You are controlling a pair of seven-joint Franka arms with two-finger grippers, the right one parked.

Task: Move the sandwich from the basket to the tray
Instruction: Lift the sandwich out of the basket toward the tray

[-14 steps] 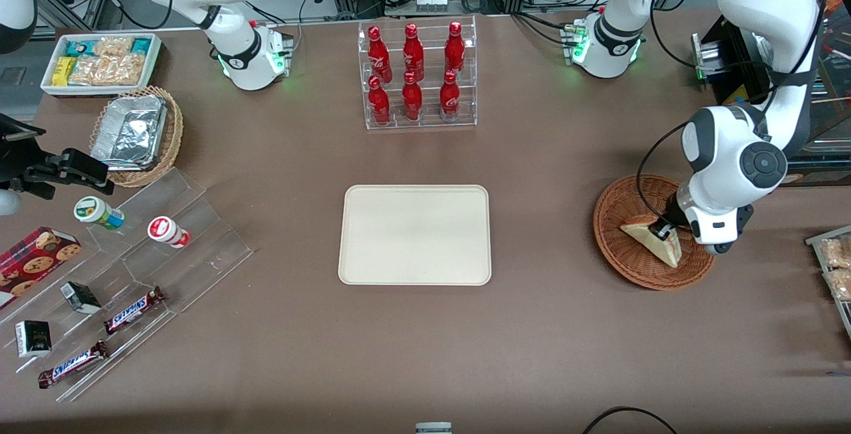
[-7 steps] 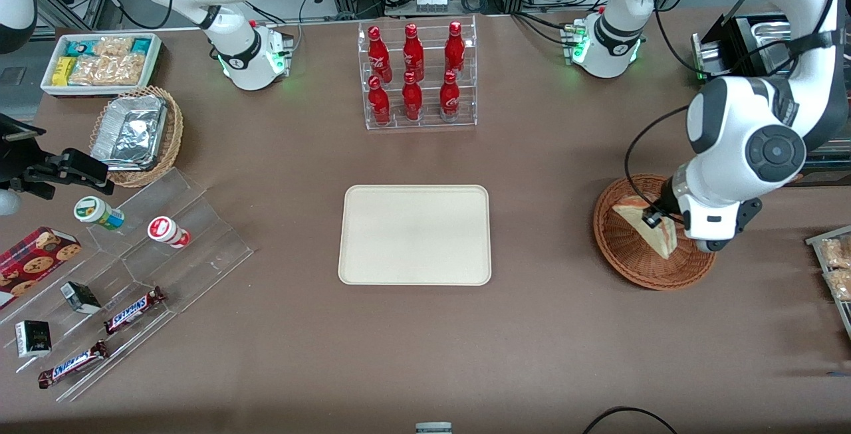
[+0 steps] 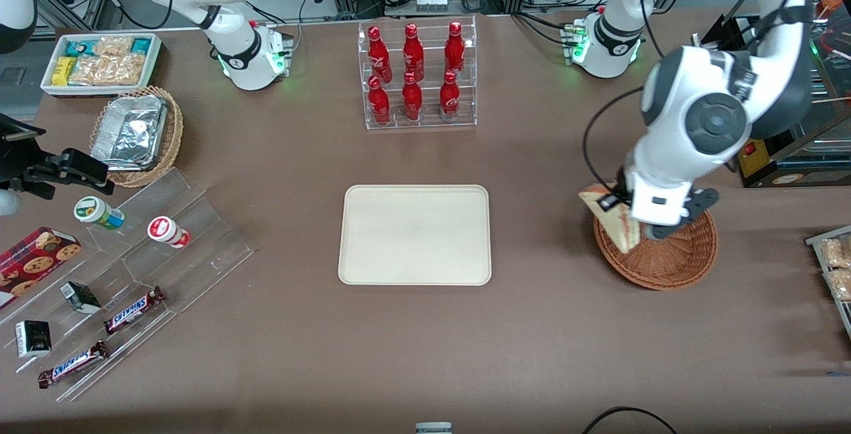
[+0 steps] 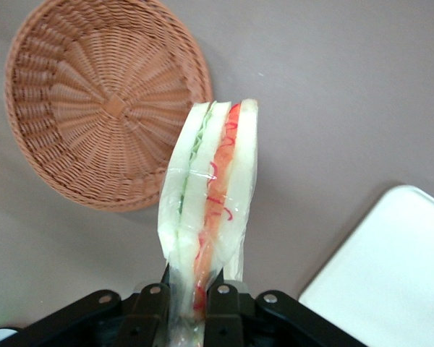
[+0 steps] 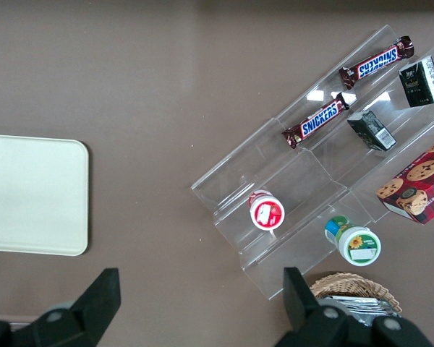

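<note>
The left arm's gripper hangs at right of centre in the front view, above the basket rim nearest the tray. Its jaws are clenched on the sandwich, a wrapped wedge lifted clear of the wicker. In the wrist view the sandwich shows red and green filling, with the bare basket and brown counter below. The tray is bare, mid-frame.

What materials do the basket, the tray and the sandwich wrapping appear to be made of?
Basket: woven wicker, matte reddish-brown, with visible strands. Tray: probably plastic, smooth cream, rounded corners. Sandwich, held in the hand above the table: soft white bread inside what looks like clear glossy film with creases.
</note>
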